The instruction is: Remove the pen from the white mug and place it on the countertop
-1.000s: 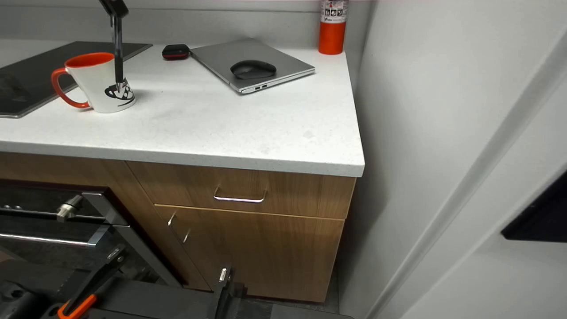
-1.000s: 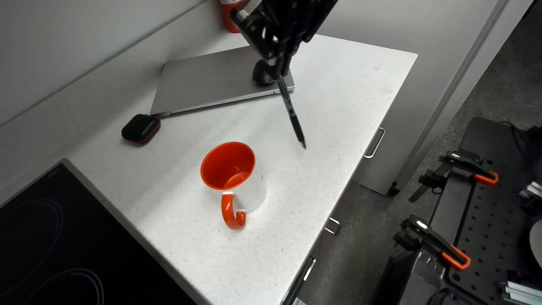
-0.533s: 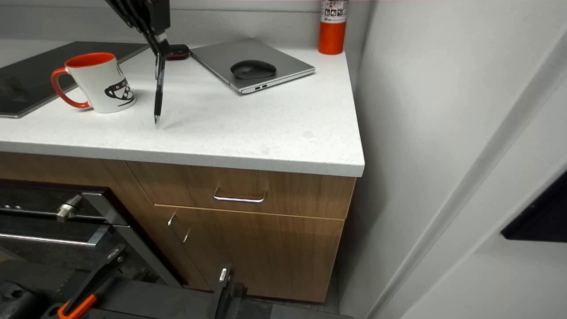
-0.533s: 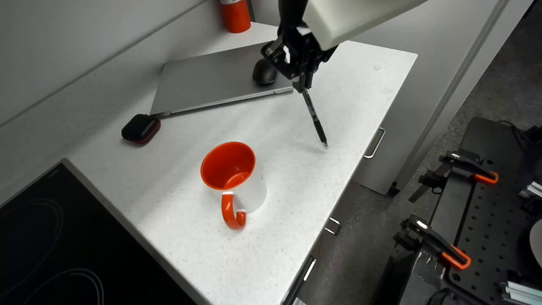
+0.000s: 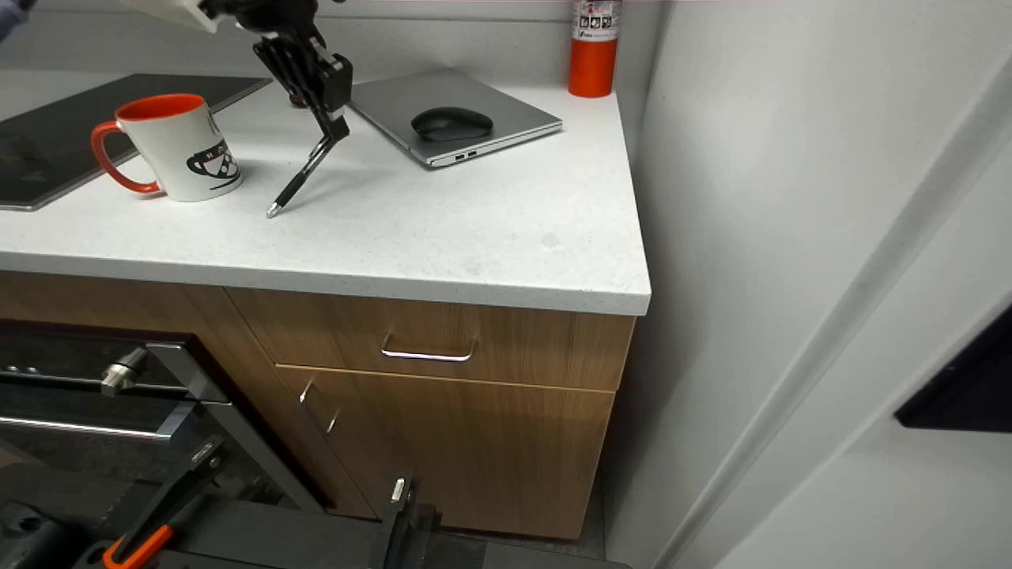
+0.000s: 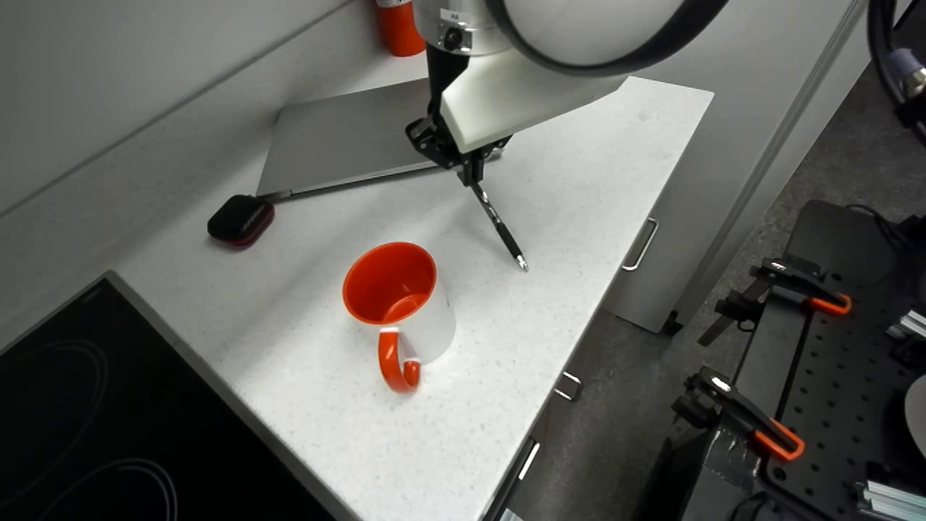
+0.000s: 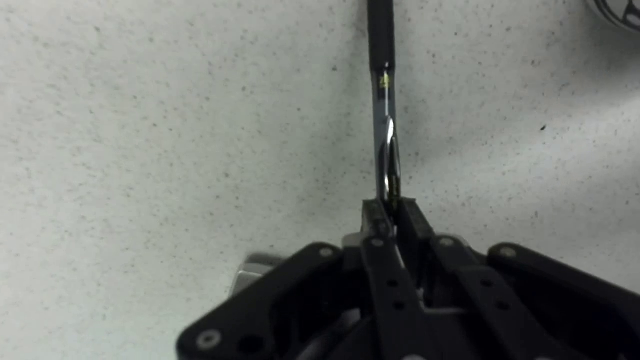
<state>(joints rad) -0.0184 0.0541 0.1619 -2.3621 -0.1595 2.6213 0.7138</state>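
Thin, dark, straight pen [image 6: 500,227] is out of the orange-handled white ceramic mug [image 5: 178,150] and over the flat, smooth, white slab countertop [image 5: 443,225]; black two-fingered gripper [image 7: 392,206] has its fingers [image 7: 417,221] clamped on the pen's clip end; shaft aslant, tip low and aimed toward the front edge; contact between tip and countertop, cannot tell, wrist view crops the tip; mug upright, just beside the black glass cooktop [image 6: 72,405], nothing seen inside; flat grey laptop [image 6: 347,137] toward the back edge. Step in hand, by my judgement, is the set-down; lowering and release look to be what remains. Chief worry: letting go with the clip end this high; the pen would drop, skid or roll, and the front edge is the side it could leave by, though the clip may check a roll. Second: pressing straight down at this slant; the tip would meet the countertop first and the pen, held only at one end, could pivot or slip between the fingers; tilting the pen flatter while descending should ease that. Third: gripper sunk too low toward the back edge could knock the laptop; a swing toward the cooktop end could tip the mug.
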